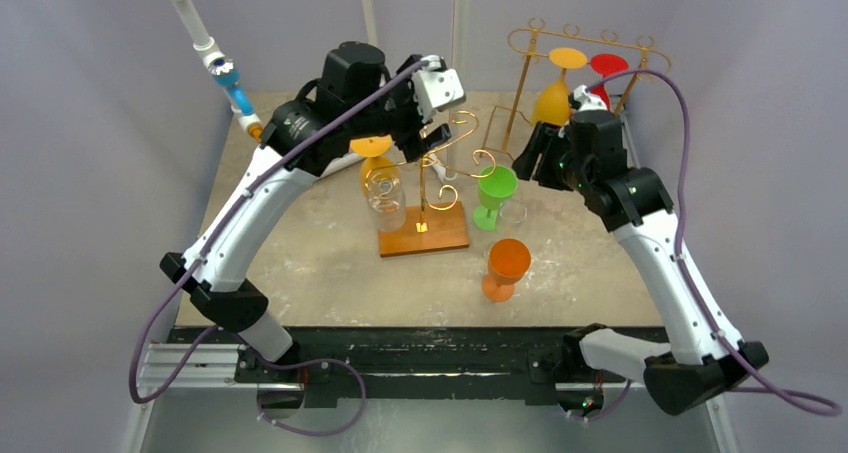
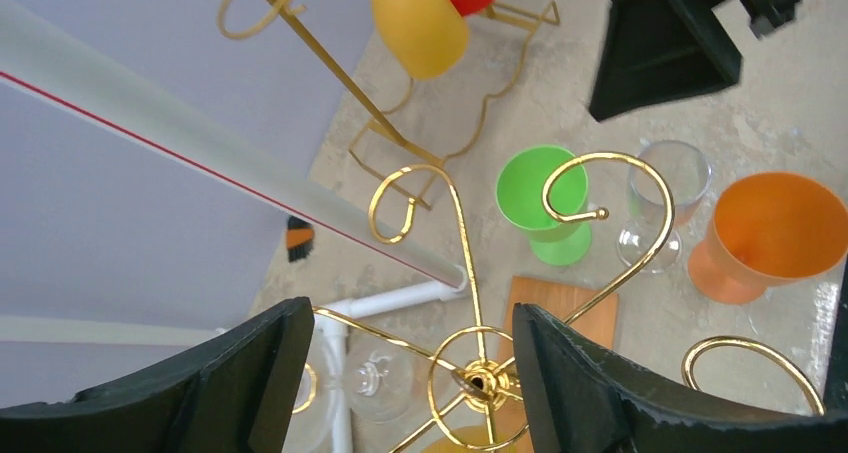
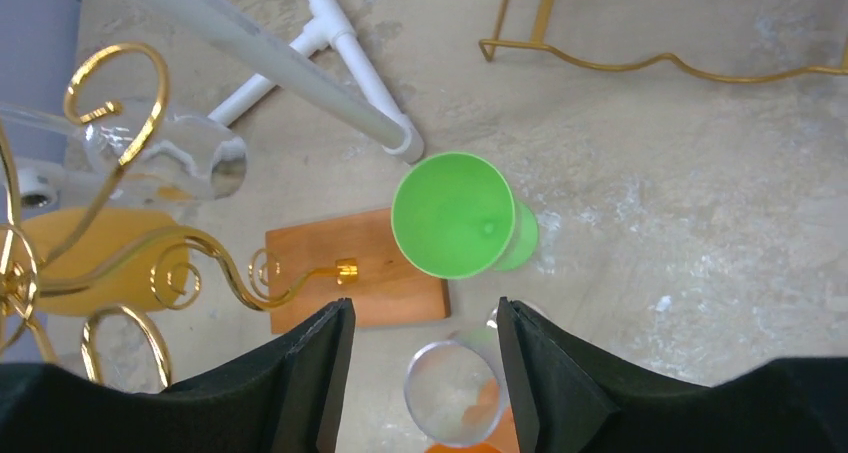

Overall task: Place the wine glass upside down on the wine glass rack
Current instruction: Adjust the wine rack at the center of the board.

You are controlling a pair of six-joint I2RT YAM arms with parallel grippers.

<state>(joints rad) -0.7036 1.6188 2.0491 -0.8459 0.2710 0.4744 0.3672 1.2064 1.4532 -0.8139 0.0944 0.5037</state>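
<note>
Now both pairs of jaws stand spread and hold nothing. The right gripper (image 3: 422, 313) hangs over the green glass (image 3: 450, 213) and the clear glass (image 3: 455, 393). These stand upright on the table (image 1: 330, 263), just beside each other, with the orange glass (image 1: 505, 266) near. I cannot tell which one is meant. The risk, I think, is crowding: jaws closing on one glass may tip its neighbour. The left gripper (image 2: 410, 313) hovers over the rack (image 1: 424, 233), with its curls between the jaws. A small drop may catch the wire and shake the hanging glass (image 1: 386, 201).
</note>
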